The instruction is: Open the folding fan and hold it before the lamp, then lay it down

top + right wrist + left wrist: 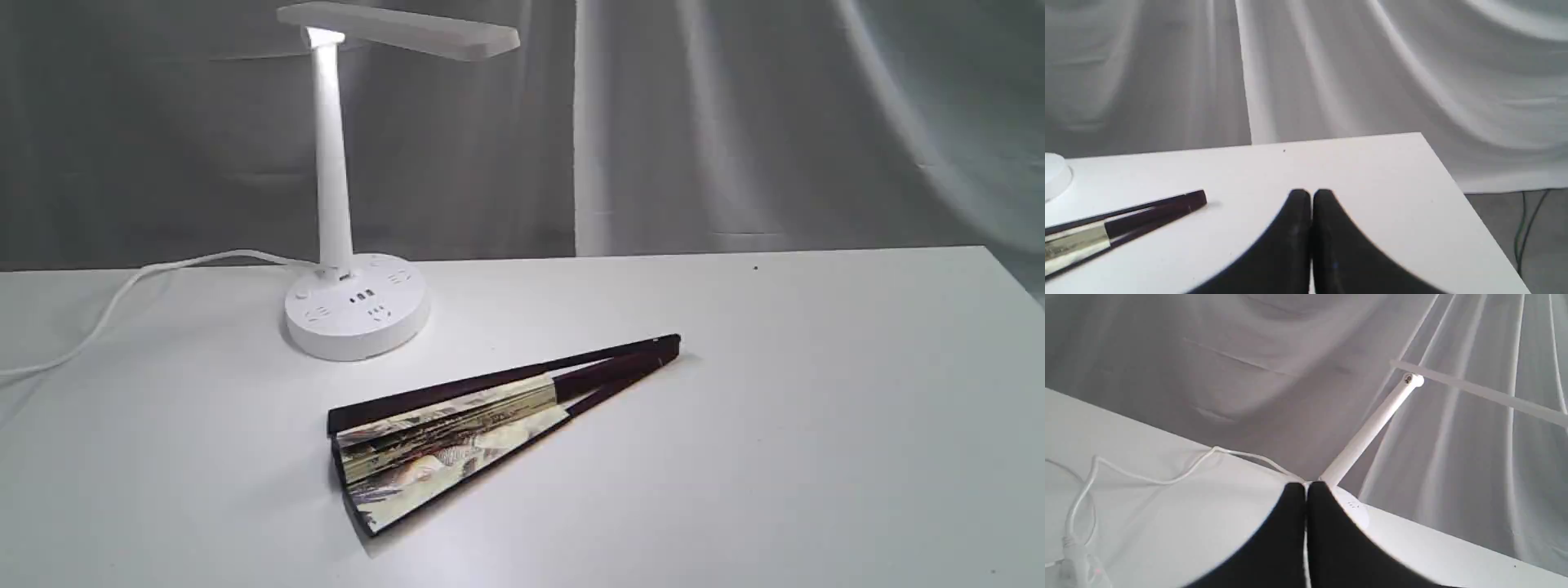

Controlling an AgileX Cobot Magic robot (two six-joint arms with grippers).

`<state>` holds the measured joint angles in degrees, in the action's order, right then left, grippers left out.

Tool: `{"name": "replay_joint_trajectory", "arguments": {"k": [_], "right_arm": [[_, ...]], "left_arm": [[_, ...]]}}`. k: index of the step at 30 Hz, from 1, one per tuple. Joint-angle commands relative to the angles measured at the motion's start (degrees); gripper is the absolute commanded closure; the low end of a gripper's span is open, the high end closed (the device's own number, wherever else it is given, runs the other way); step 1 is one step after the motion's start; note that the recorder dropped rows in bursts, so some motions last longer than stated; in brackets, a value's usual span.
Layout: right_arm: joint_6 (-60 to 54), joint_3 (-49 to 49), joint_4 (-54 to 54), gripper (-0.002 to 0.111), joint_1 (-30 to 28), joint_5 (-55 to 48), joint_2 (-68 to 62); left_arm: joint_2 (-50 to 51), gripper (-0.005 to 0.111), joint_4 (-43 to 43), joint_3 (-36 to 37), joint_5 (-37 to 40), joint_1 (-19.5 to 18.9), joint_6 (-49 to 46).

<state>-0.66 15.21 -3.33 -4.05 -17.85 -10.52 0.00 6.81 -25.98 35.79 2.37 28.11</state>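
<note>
Claws come nearest, each seen only from its own wrist camera. The left claw (1305, 490) has its two black fingers pressed together with nothing between them, and the right claw (1311, 196) is likewise closed on nothing. Both hang over the white table (816, 457), clear of the work, which I read as a waiting pose before any reach.

Left of the right claw, near but not touching, lies the fan (457, 429). It is flat on the table and spread only a sliver. Painted paper shows between the dark ribs at the wide end, and the pivot end points away toward the right rear. Lying so, its upper guard stands a little apart from the leaf, likely the easiest part for one claw to pinch while the other steadies the pivot. The opening is hardly started, by my judgement.

Farther back on the left stands the lamp (333, 180), upright on its round socket base and well apart from the fan. Its cord (122, 294) trails off leftward. From the left wrist the fingers partly hide the base, so how close that claw sits is uncertain. Behind everything hangs a grey curtain (735, 122).
</note>
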Motion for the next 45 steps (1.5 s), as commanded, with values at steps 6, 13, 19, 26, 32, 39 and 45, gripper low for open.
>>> {"name": "replay_joint_trajectory", "arguments": {"k": [6,13,19,26,32,39,45], "right_arm": [[-0.3,7.5,1.1,0.108,0.1,-3.0,-15.8],[-0.3,12.3,1.1,0.108,0.1,-3.1,-26.0],[-0.3,14.3,1.1,0.108,0.1,-3.2,-33.8],[-0.3,14.3,-2.0,0.108,0.1,-3.0,-41.5],[-0.7,14.3,-3.8,0.108,0.1,-3.4,-42.6],[-3.3,14.3,-3.8,0.108,0.1,-4.2,-42.6],[-5.6,14.3,-4.9,0.091,0.1,-4.2,-43.1]], "left_arm": [[7.5,0.107,-0.5,-3.8,7.1,-0.1,-0.5],[20.6,0.107,-8.0,-5.3,6.7,-0.1,-10.9],[30.2,0.107,-13.8,-5.3,3.4,-0.1,-15.0],[42.7,0.107,-23.7,-5.5,2.5,-0.1,-26.3],[54.0,0.107,-24.8,-6.8,2.0,-0.1,-27.2],[65.0,0.107,-24.8,-11.8,3.0,-0.1,-27.2],[69.8,0.107,-27.8,-14.4,1.8,-0.1,-29.4]]}}
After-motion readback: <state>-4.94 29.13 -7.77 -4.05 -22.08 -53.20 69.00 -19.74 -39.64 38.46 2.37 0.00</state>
